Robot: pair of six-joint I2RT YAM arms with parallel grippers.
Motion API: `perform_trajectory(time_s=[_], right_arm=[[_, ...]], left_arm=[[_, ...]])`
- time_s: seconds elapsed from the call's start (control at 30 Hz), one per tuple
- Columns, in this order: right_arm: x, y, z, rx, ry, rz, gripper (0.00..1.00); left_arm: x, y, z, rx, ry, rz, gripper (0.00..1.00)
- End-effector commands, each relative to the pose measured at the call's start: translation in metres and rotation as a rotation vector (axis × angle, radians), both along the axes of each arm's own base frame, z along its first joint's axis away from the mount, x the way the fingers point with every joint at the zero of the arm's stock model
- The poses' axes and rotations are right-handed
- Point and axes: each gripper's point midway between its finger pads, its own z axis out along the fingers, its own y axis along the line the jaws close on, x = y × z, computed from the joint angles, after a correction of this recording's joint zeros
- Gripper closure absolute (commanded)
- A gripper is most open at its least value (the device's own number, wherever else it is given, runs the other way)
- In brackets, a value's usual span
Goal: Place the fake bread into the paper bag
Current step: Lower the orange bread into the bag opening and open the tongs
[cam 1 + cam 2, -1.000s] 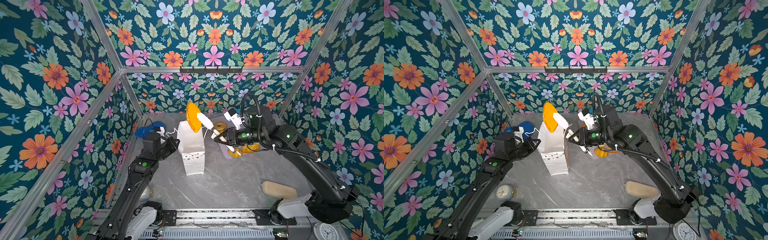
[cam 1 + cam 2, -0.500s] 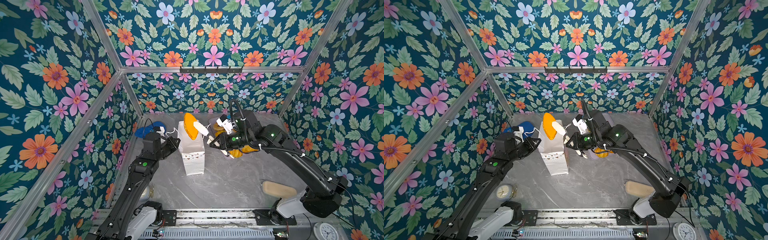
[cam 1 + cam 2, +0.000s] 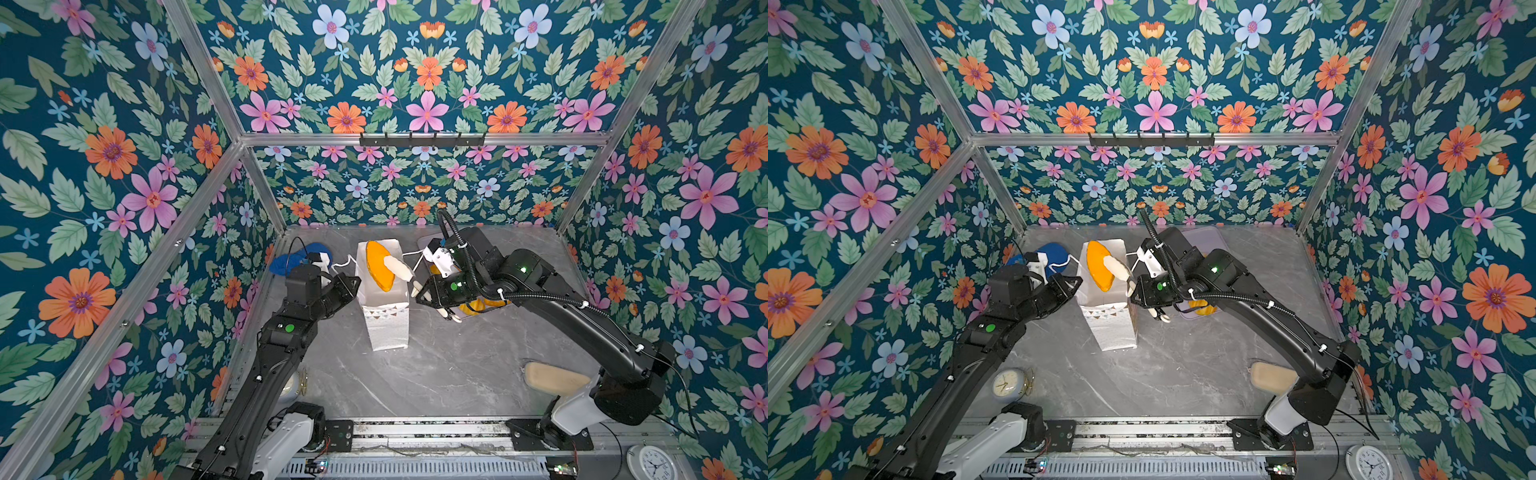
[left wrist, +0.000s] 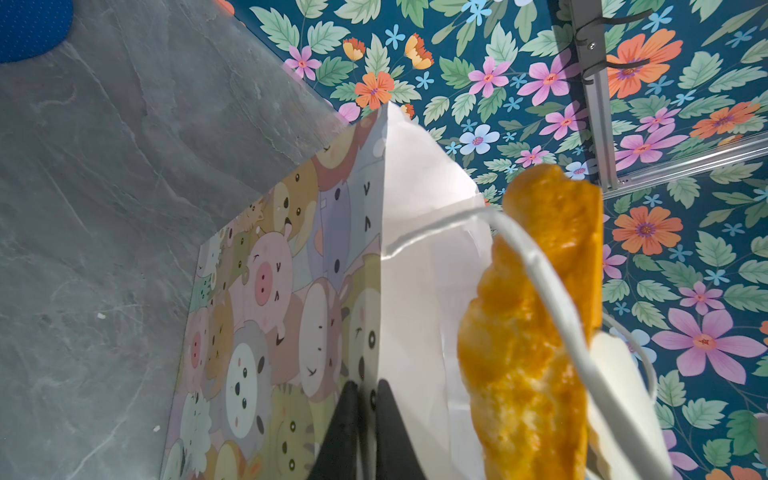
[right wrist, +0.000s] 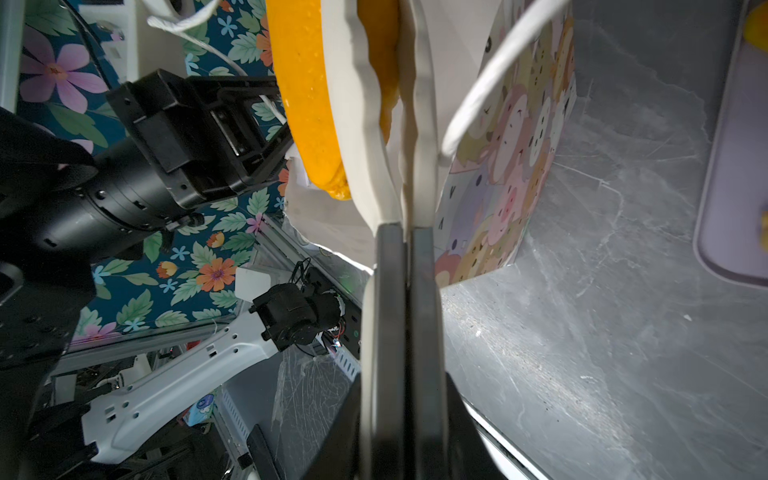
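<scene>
Pinching fake bread upright in the paper bag mouth with white tongs, right gripper; left gripper nipped onto the bag's rim.

one paper bag, one lilac tray, two clocks, one beige oblong, two arms
</scene>
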Motion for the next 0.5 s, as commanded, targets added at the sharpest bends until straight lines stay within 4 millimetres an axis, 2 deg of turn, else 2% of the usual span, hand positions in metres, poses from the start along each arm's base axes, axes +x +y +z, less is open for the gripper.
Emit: perform_trajectory(time_s=[0.0,0.2,0.47], right_arm=[[0.0067,-0.0056,-0.0019,-0.045,-0.042,-0.023,0.87],[0.0066,-0.0060,-0.0087,-0.082,-0.045,-0.021,0.81],[0.0053,-0.0039,-0.0071,-0.081,-0.051,-0.012,0.69]], left_arm=[[0.0016,-0.0016,0.0084,-0.007,-0.032,-0.010,0.88],[0.0023,-0.0021,0.0078,-0.004,-0.031,-0.013,0.88],[0.0015,-0.0020,0.0076,-0.002,-0.031,-0.014,0.88]])
